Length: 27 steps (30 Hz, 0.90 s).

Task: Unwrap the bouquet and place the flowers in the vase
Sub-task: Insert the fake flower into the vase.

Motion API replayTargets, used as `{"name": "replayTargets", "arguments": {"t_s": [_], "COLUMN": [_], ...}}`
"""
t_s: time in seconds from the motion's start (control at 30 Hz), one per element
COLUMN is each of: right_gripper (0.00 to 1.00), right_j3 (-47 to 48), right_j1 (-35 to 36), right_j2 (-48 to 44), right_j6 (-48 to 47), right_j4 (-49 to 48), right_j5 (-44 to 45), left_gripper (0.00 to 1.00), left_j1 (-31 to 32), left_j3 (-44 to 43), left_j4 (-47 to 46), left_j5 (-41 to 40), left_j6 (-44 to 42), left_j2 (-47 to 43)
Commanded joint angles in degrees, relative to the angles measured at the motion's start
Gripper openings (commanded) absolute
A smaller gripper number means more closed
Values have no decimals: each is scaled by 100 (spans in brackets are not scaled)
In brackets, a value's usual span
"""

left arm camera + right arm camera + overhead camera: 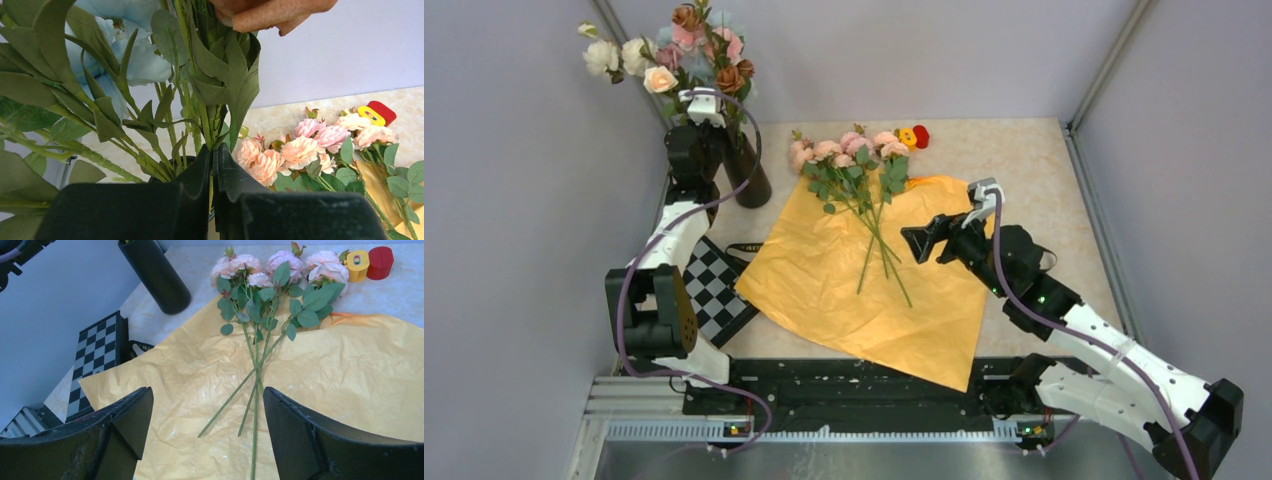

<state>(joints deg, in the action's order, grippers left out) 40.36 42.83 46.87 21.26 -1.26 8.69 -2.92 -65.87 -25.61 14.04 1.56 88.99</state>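
Just beyond spread right fingers (115,430), flowers (260,335) flat on orange paper (350,370), untouched

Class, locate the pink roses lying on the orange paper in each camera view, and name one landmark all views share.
Top external: pink roses rear centre, blooms beyond the orange paper's far edge.
Left wrist: pink roses lower right.
Right wrist: pink roses top centre, stems running down.
Shared landmark: yellow and red heads right of the blooms.

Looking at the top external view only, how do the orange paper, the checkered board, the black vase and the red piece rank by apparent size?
1. orange paper
2. checkered board, partly covered
3. black vase, its top hidden
4. red piece
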Motion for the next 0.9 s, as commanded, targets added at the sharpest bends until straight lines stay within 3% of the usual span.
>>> {"name": "replayTargets", "arguments": {"t_s": [0.0, 0.47, 0.73, 0.87], "right_gripper": [82, 83, 83, 83], "right_j3": [-27, -28, -37, -45], "right_j1": [-51, -47, -47, -47], "right_j2": [-102, -79, -88, -97], "right_j6": [55, 42, 35, 31], "right_j4": [-292, -375, -384, -386], "right_j5": [-60, -113, -154, -166], "left_gripper": [4, 24, 41, 58], "left_j1": [-12, -1, 2, 3], "left_j3": [111, 253, 361, 420], "left_j4": [33, 176, 312, 427], "left_j5": [54, 13, 1, 55], "left_j6": [-42, -104, -95, -73], "left_j2": [-25, -278, -471, -605]}}
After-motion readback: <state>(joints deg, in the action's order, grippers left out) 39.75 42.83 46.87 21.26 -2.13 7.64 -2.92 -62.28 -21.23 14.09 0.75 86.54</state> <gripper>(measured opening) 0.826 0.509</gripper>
